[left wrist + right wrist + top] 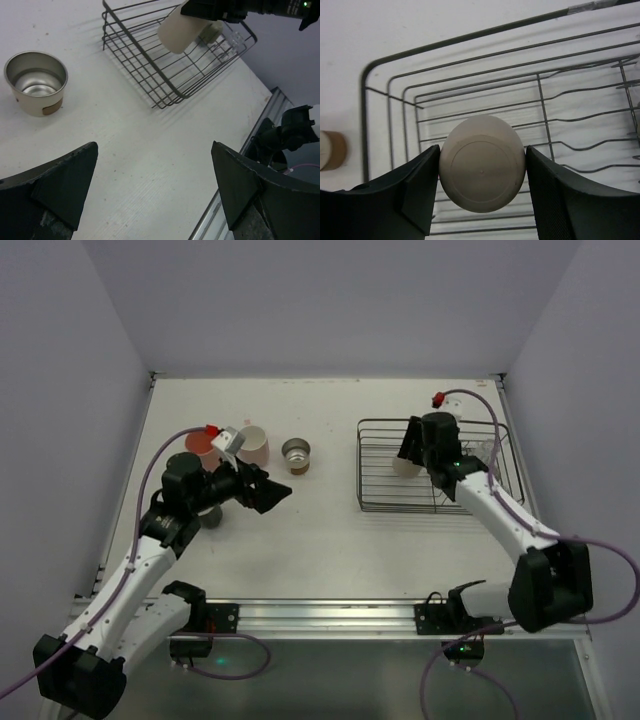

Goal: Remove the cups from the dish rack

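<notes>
Beige smooth round cup (482, 162) is clamped in my right gripper (482, 156), 2 fingers (420, 185) pressed against its sides, base towards the camera, over the dark wire dish rack (470, 36) near its left end. That arm reaches forward, wrist bent down. My left gripper (154, 150) hangs spread wide, holding nothing, over the bare white table (330, 540). A shiny metal cup (36, 82) stands just beyond it.

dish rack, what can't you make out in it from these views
- beige cup: right wrist view shows only its base; inside unseen
- olive-grey mug: left wrist view, mostly behind the beige cup
- clear cup: left wrist view, faint, top hidden by the right arm
</notes>
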